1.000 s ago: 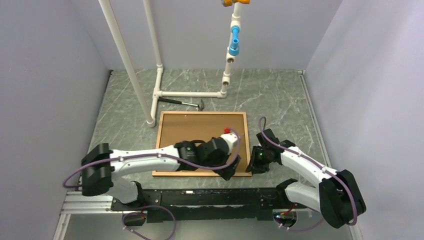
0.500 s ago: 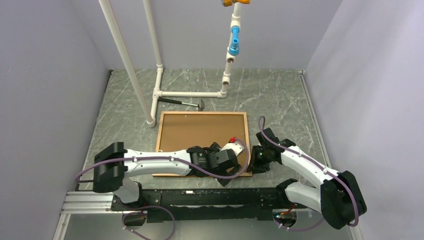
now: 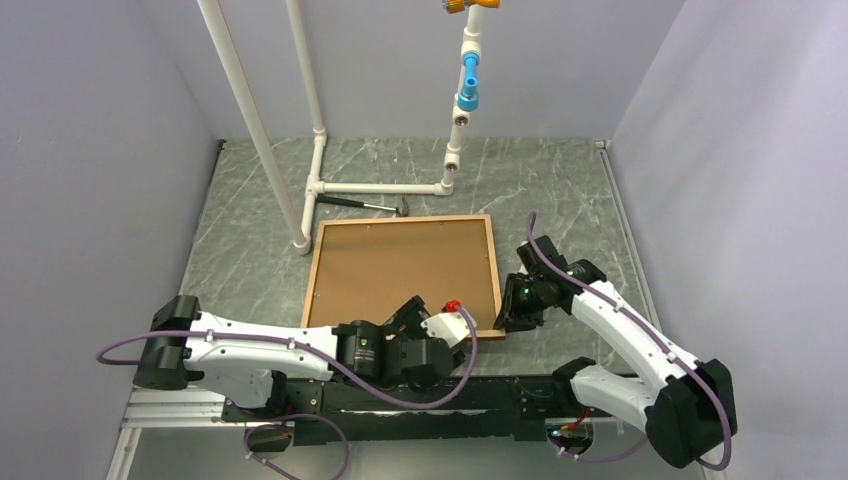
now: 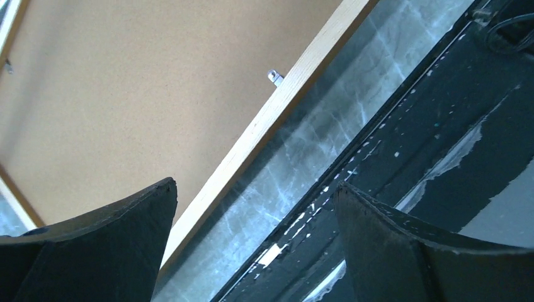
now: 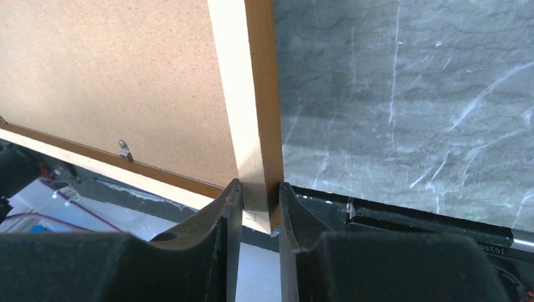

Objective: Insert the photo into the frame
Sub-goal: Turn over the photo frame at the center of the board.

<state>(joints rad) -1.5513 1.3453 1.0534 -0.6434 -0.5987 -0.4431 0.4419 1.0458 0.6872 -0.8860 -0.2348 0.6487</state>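
Note:
The frame lies back-up on the marble table, an orange-brown wooden rectangle filled by a plain brown backing board. My right gripper is shut on the frame's near right corner. In the right wrist view, both fingers pinch the rail, and that corner looks raised off the table. My left gripper is open and holds nothing, low by the frame's near rail. It hangs over the table's front strip. The photo is hidden.
A white pipe stand and a hammer sit just beyond the frame's far edge. The black base rail runs along the near edge. Small metal clips stick out from the frame's back. Grey walls close in on both sides.
My left arm has moved only a little and is still by the frame's near rail. The right gripper has lifted the frame's near right corner, its grip unchanged.

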